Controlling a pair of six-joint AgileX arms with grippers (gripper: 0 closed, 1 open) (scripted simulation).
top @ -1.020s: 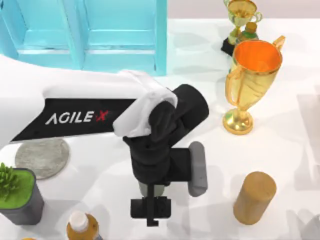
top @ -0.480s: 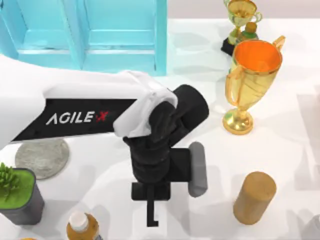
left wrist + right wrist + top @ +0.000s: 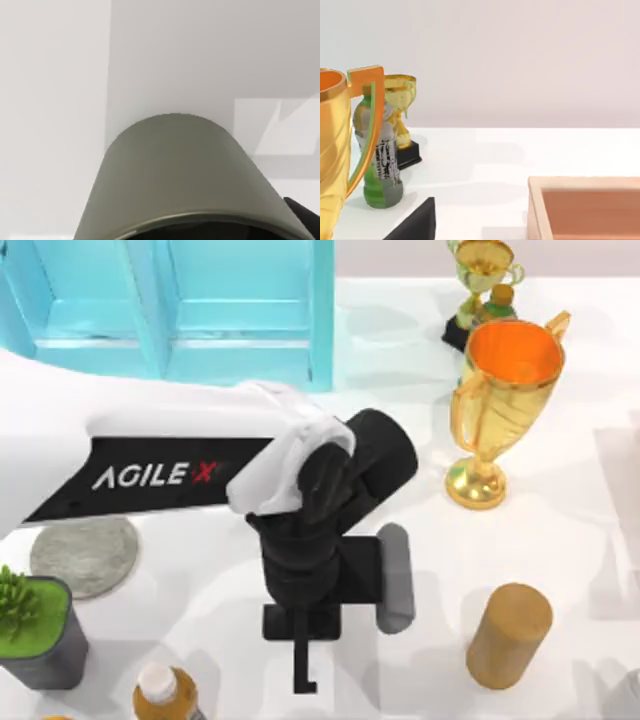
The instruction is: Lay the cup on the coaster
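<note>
The dark grey-green cup (image 3: 172, 175) looms close in the left wrist view, its rim toward the camera and its dark inside just showing. In the top view my left gripper (image 3: 302, 640) points down at the table's front middle and covers the cup. Whether it grips the cup cannot be made out. The mottled grey coaster (image 3: 85, 552) lies flat at the left, partly under my left arm, well apart from the gripper. My right arm's wrist camera looks across the table's right side.
A large gold trophy (image 3: 505, 390) and a smaller trophy (image 3: 482, 270) with a green bottle (image 3: 380, 165) stand back right. A tan wooden cylinder (image 3: 510, 635) stands front right; a potted plant (image 3: 35, 630) and white-capped bottle (image 3: 160, 690) front left. A blue cabinet (image 3: 170, 310) is behind, a wooden box (image 3: 590, 210) right.
One second ago the cup showed under my left gripper in the top view. The gripper then closed over it and hid it. Over the last half second nothing has visibly moved.
</note>
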